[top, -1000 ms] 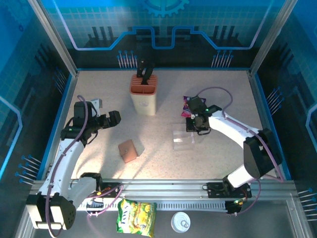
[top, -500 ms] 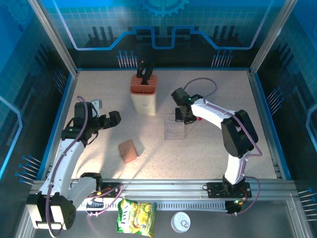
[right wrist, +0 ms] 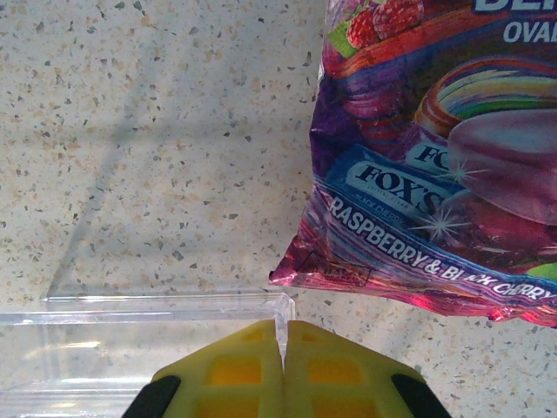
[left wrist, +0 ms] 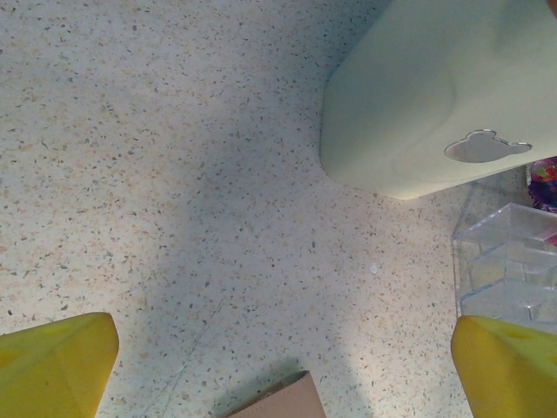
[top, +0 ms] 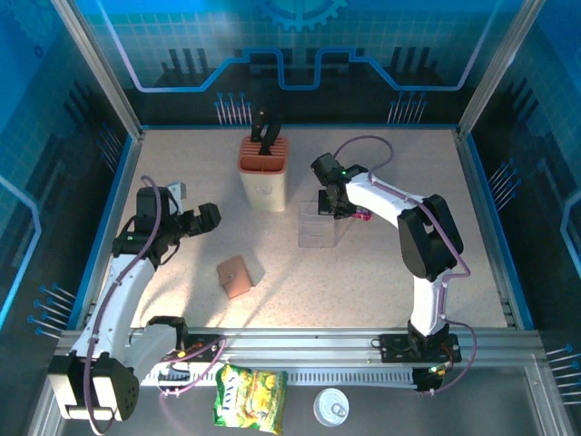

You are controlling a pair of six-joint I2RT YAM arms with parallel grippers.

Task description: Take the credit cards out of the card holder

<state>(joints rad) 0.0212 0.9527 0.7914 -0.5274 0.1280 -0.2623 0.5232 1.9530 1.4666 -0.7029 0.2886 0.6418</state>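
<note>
Speckled table (top: 381, 272): right hand (right wrist: 283, 335) clamps clear plastic tray (top: 316, 234) right of orange-topped beige knife block (top: 263, 186); left hand (left wrist: 280, 348) wide open, empty.

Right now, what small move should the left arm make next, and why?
Probably lower the left gripper toward the card holder. Its jaws stand wide open and empty, and the brown holder lies apart from it, nearer the arm bases. The right gripper is shut on the wall of the clear tray, so it looks occupied.
</note>
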